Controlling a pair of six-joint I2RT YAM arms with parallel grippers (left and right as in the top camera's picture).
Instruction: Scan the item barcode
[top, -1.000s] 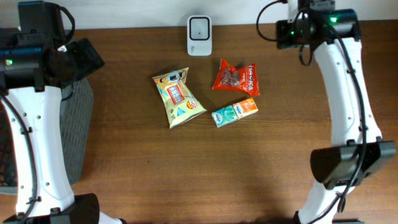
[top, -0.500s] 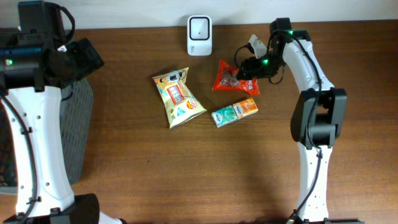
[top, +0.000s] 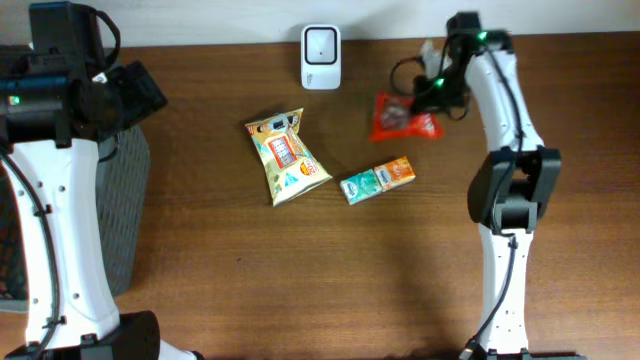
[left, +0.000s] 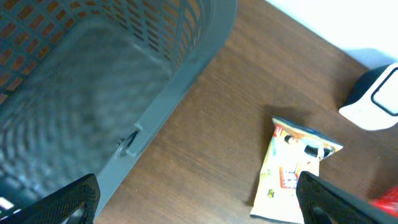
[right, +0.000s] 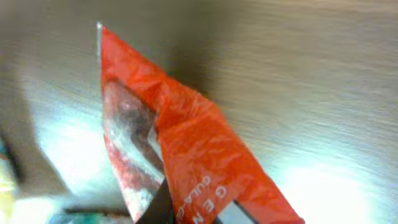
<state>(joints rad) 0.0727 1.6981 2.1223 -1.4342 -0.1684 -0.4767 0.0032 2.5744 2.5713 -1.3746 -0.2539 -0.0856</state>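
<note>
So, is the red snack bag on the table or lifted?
Lifted: the right end effector grips the red snack bag above the table.

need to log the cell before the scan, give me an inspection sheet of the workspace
surface: brown wooden table, no spills seen
job's things: white barcode scanner at the far edge; red snack bag held above the table right of it
clutter: yellow snack bag, green and orange carton, both lying flat
grippers: left gripper open, empty; right gripper shut on the red snack bag
cables: black cable loop by the right gripper
surroundings: grey mesh basket at left; white wall behind
</note>
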